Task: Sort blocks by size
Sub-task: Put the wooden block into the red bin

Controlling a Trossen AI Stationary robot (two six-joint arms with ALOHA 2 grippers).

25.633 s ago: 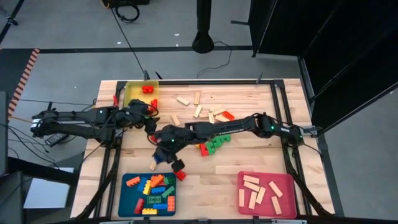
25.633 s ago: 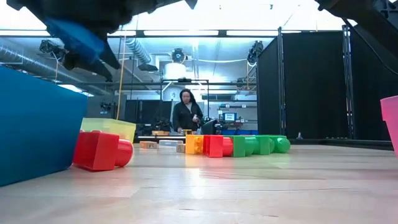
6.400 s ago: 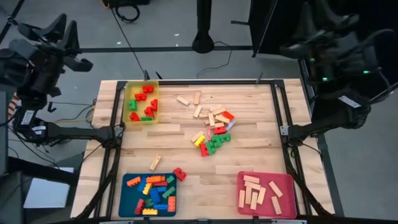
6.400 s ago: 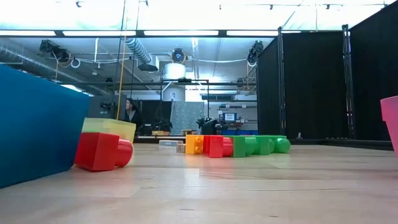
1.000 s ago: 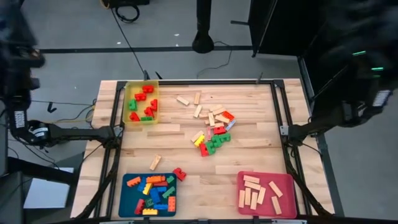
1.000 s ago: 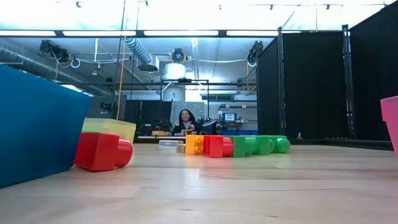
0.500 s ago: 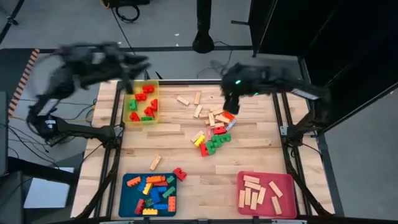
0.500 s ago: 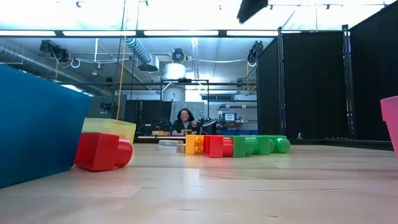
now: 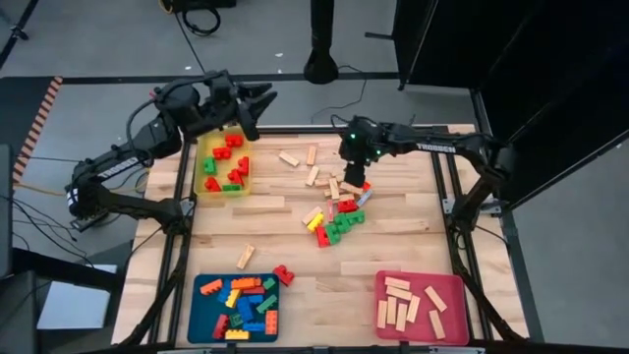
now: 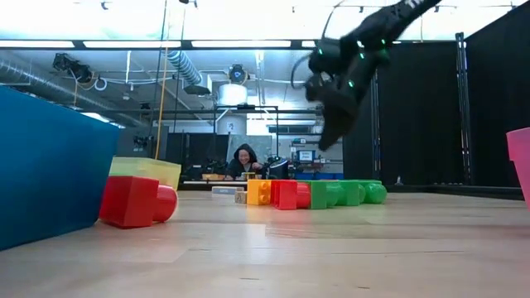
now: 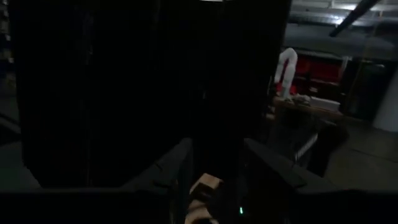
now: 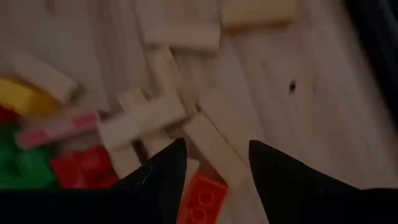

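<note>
Right gripper [image 9: 355, 175] poised above the loose blocks [image 9: 336, 205] at table centre — fingers [image 12: 163, 168] parted, gripping nothing. Left gripper [image 9: 257, 105] raised past the table's far edge by the yellow tray [image 9: 201, 147] — fingers apart, empty.

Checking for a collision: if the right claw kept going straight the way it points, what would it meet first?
Probably a wooden bar showing just ahead of the right claw's open fingers, among others; depth is unclear.
</note>
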